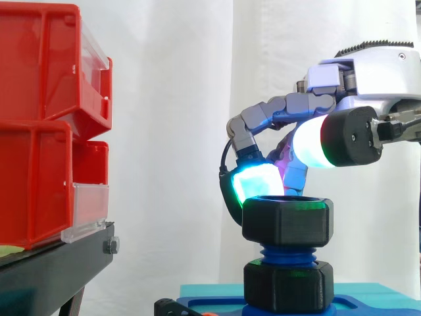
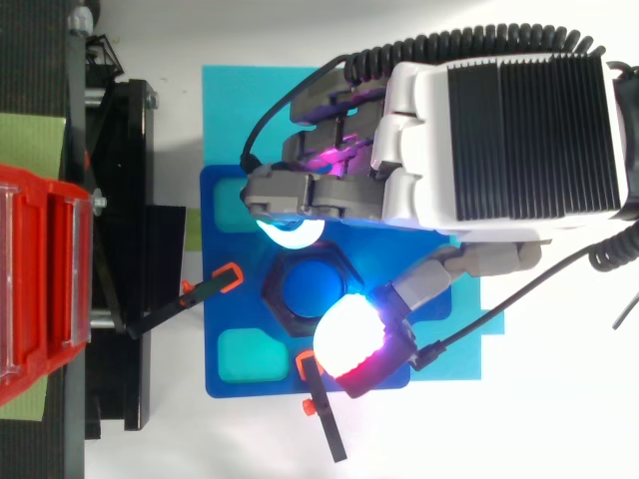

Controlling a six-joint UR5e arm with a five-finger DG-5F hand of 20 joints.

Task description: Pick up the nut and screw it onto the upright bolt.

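The nut, a chunky black hexagon of matte, layered plastic, is seated on top of the upright bolt. The bolt's coarse blue thread is exposed below the nut, and its round blue end is seen through the nut's bore from above. A second black hexagonal collar is found at the bolt's foot, on a glossy blue base plate with rounded teal recesses. The plate is laid on a flat teal mat and is met at its edges by two black clamps with orange tips. The hand is held over the nut in a released state, its fingers loosely bent and spread. One cyan-glowing fingertip is set at the nut's upper rim, while the rounded white-and-red thumb pad is kept clear above the nut. Stacked red bins with clear plastic fronts are carried on a black stand before a white curtain.
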